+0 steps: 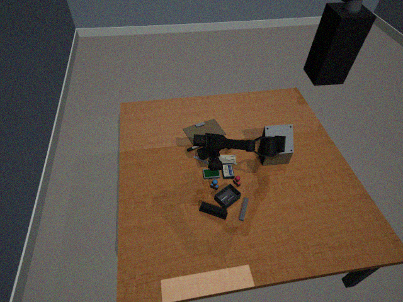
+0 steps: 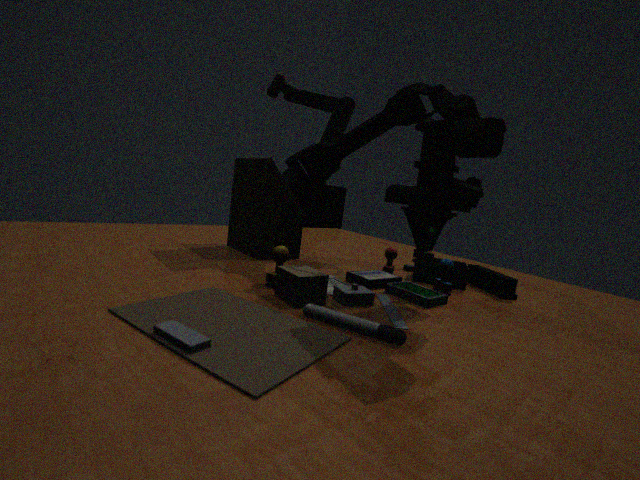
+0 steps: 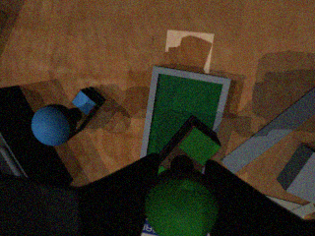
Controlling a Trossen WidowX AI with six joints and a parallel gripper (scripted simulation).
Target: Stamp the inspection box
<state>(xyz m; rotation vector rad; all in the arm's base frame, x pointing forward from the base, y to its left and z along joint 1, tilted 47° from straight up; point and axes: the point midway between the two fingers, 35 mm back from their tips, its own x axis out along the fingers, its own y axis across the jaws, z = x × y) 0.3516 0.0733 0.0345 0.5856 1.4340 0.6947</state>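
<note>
Wrist view: the end effector is closed on a stamp with a round green knob, at the lower centre of the frame. The knob sits between the dark fingers, and the block with its green patch shows just beyond them. That block overlaps the lower right part of the green ink pad in the frame; whether its face touches the ink, I cannot tell.

Left of the pad, a blue-knobbed stamp stands apart from the gripped one. A flat grey strip slants up toward the right edge.

From the top, the end effector points down near the middle of the frame, by the upper edge of the pad, and the arm hides the held stamp. A white sheet with dark lines lies just above and to the right of the pad on the counter, and a red-knobbed stamp stands lower right of it. In the dim exterior view, the fingertips are right of centre, behind the pad.
</note>
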